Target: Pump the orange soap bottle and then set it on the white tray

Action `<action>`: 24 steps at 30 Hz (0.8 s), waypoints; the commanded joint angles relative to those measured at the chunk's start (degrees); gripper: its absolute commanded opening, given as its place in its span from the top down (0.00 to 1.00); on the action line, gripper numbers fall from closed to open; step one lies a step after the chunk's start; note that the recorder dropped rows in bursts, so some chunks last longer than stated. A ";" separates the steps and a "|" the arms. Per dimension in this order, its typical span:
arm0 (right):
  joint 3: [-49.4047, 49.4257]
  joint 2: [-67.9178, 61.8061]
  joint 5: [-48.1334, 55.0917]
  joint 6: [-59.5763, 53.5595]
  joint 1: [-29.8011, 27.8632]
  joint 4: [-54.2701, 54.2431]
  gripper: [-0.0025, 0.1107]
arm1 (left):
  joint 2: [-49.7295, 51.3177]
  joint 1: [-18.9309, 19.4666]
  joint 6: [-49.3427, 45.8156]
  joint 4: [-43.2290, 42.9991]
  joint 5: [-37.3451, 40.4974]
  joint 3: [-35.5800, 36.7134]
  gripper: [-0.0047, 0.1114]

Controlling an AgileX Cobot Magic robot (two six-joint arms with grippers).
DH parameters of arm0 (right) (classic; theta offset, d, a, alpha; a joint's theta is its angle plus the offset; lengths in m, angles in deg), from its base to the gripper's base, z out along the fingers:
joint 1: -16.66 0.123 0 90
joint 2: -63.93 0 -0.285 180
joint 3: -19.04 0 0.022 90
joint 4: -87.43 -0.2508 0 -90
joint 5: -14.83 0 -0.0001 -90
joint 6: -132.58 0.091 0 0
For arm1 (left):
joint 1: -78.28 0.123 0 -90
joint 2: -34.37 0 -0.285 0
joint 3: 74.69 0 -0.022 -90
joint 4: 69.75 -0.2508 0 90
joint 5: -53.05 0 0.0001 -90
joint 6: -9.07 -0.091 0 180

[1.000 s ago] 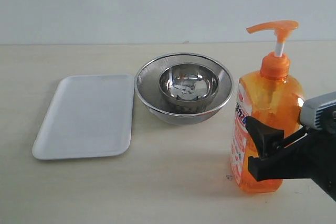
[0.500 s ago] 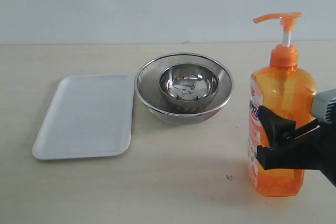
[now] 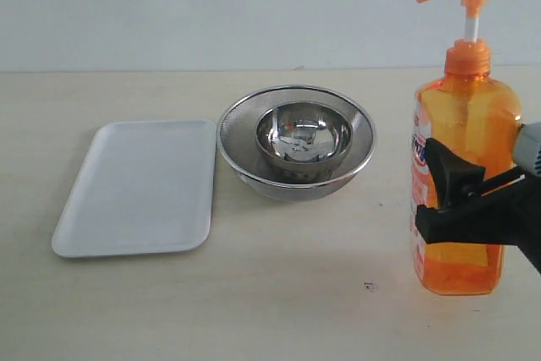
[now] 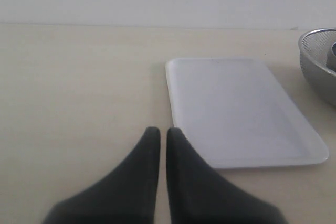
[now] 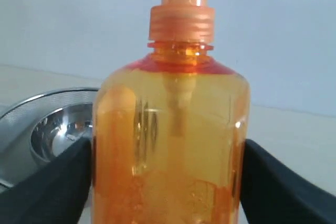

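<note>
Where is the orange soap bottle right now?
The orange soap bottle is upright at the exterior view's far right, held by the right gripper, right of the nested steel bowls and off the white tray.

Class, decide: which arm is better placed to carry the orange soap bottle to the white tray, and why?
Right. The right hand grips the orange soap bottle on both sides; the left hand is shut, empty, near the white tray, with no bottle in its view.

wall (image 3: 169,6): plain pale grey-white | tabletop (image 3: 296,310): light beige, matte | light: even
</note>
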 commanded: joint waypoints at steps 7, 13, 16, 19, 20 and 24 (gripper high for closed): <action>-6.03 0.98 -0.03 0.28 -12.47 11.57 0.98 | -0.21 0.14 0.25 -0.27 -0.45 -0.17 0.92; -6.03 -2.75 0.86 11.26 -23.65 27.11 0.98 | -0.21 0.14 0.25 -0.27 -0.45 -0.17 0.92; -8.16 -9.42 -1.25 16.61 -26.43 31.56 0.98 | -0.21 0.14 0.25 -0.27 -0.45 -0.17 0.92; -8.69 -11.39 -3.20 17.70 -25.76 31.45 0.98 | -0.21 0.14 0.25 -0.27 -0.45 -0.17 0.92; -8.55 -10.59 -3.57 17.70 -25.32 29.95 0.98 | -0.21 0.14 0.25 -0.27 -0.45 -0.17 0.92; -6.94 -3.17 0.53 13.64 -25.20 29.96 0.98 | -0.21 0.14 0.25 -0.27 -0.45 -0.17 0.92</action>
